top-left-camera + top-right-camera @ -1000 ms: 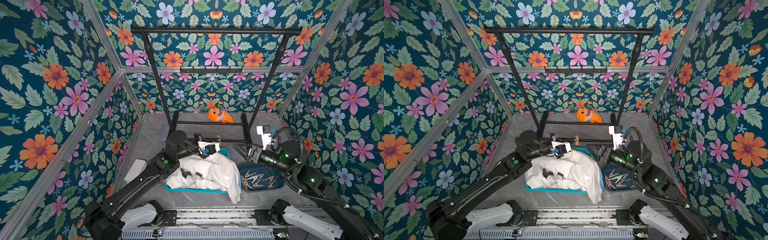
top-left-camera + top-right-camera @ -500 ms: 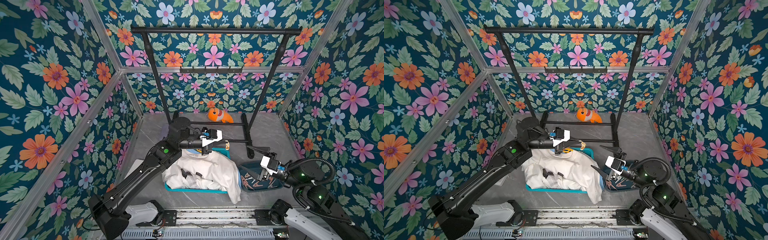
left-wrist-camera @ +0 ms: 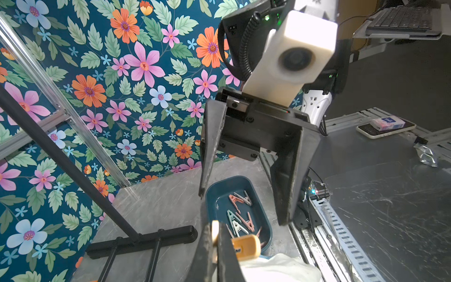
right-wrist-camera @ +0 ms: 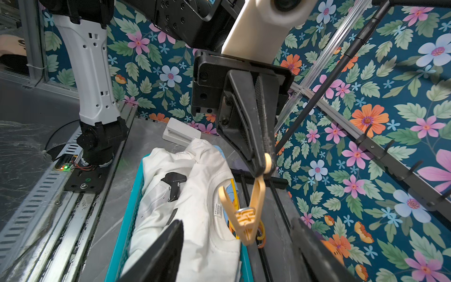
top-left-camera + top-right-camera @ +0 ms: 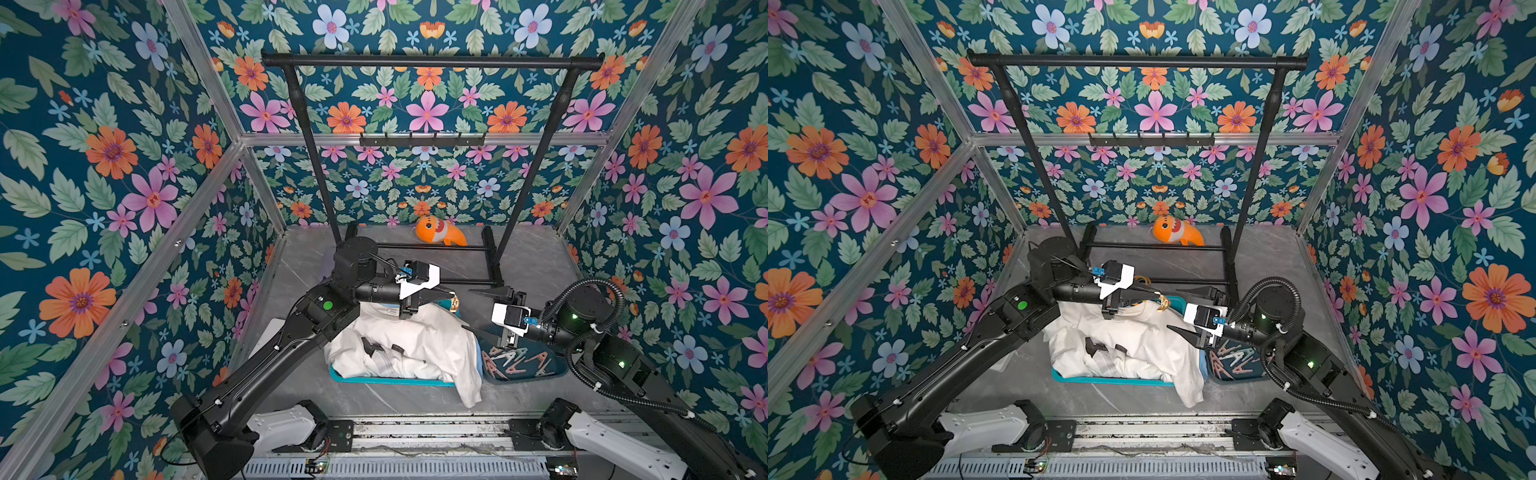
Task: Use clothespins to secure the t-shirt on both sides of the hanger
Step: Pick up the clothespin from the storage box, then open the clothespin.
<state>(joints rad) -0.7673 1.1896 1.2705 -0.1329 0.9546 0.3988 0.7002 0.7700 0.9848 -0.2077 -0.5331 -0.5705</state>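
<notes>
Your left fingers (image 4: 258, 146) pinch one beige clothespin (image 4: 246, 214) (by a single leg) above the t-shirt (image 5: 415, 336) heaped in the teal basket (image 5: 374, 380). Your right fingers (image 3: 290, 185) hang wide apart and hold nothing, near the tray (image 3: 212, 193) of clothespins (image 3: 240, 214). The rack (image 5: 432, 61) stands just behind.

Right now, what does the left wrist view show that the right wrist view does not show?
Only the left wrist view: the dark blue tray with loose clothespins, and the whole right gripper, jaws apart and empty. Only the right wrist view: the black print and neck label of the t-shirt, and the whole left gripper. Both: the beige clothespin pinched by one leg in the left gripper, white t-shirt cloth, the black rack.
</notes>
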